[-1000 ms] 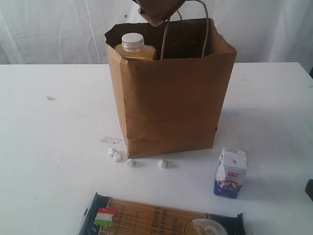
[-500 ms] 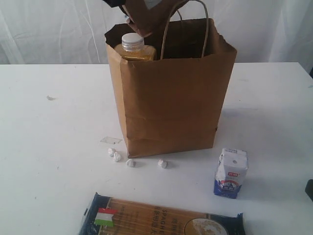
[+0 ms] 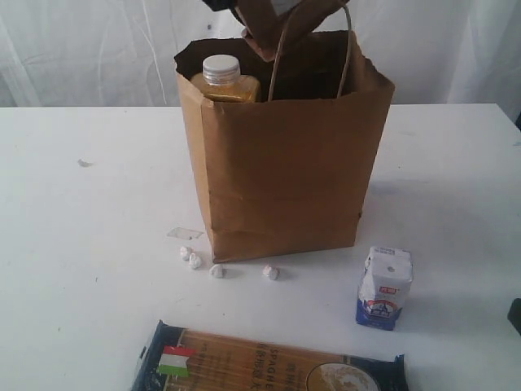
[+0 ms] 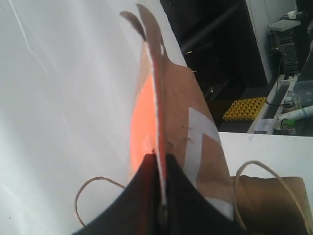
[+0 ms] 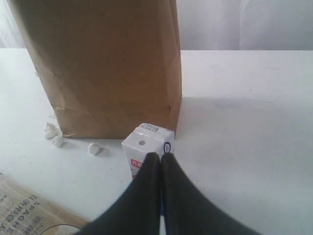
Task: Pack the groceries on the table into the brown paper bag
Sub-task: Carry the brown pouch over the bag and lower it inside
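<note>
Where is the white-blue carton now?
In the exterior view the white-blue carton stands upright on the table, right of centre, near the brown paper bag's right front corner.

This is looking like a robotics lab or test room rather than a home or shop. White sheeting [image 3: 81,49] is hanging in folds behind a plain white bench [image 3: 73,228], screening it off as a staged work area. Past the edge of that sheeting, in the left wrist view, a dim room is showing. A cluttered worktop [image 4: 293,115] is carrying bottles and odd bits, a black cable [image 4: 279,73] is trailing down towards it, and a yellow studded block [image 4: 243,108] is sitting in the gloom beyond.
</note>
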Motion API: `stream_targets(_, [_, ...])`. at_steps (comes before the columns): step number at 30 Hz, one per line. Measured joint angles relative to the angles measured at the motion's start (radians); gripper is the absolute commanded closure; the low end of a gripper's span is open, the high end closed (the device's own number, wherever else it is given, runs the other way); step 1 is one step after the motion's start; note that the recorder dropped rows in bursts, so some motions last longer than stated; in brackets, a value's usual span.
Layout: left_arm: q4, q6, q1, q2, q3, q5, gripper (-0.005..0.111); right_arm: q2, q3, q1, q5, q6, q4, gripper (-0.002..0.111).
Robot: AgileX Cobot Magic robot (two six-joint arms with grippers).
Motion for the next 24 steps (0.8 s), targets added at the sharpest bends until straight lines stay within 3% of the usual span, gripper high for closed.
stream_targets(17, [0.026,-0.05,0.0,0.124,0.008,0.029,0.107,0.0,0.0,0.0,0.0,0.0,0.0,0.108])
stream_targets(24, [0.151,-0.159,0.0,0.15,0.008,0.053,0.107,0.0,0.0,0.0,0.0,0.0,0.0,0.108])
